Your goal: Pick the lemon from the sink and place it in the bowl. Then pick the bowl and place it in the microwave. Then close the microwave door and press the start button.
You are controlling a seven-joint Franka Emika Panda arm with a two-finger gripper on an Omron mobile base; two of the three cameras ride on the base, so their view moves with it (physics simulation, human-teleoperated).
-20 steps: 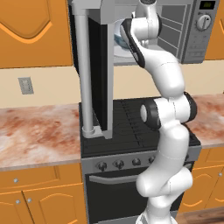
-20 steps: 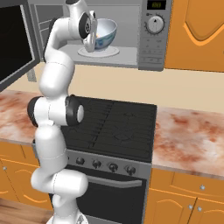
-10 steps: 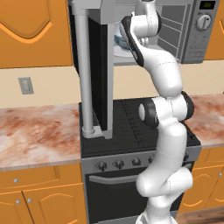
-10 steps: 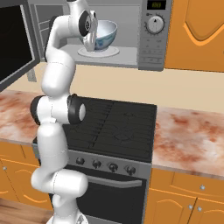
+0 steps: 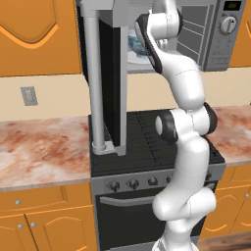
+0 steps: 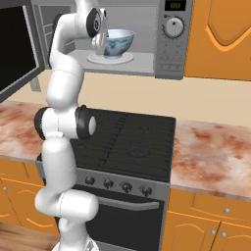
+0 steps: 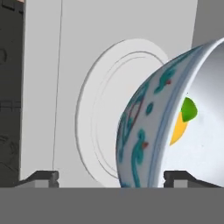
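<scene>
The white bowl (image 6: 117, 41) with blue-green patterning stands on the round white turntable (image 6: 110, 57) inside the silver microwave (image 6: 169, 54). Close up, the bowl (image 7: 144, 127) holds the yellow lemon (image 7: 178, 129), whose green tip shows over the rim. My gripper (image 7: 112, 177) is open, its fingertips (image 7: 41, 177) wide apart on either side of the bowl's wall, at the rim on the bowl's left (image 6: 101, 44). The microwave door (image 5: 110, 83) hangs wide open with its long bar handle (image 5: 96, 83) toward the room. The sink is out of view.
A black stove (image 6: 132, 142) with a row of knobs lies below the microwave, between reddish marbled counters (image 6: 211, 147). Orange cabinets (image 5: 39, 34) flank the microwave. The open door (image 6: 17, 49) juts out on the arm's left.
The hand has risen a little at the bowl's rim inside the microwave, and the bowl, tilted before, now rests upright on the turntable.
</scene>
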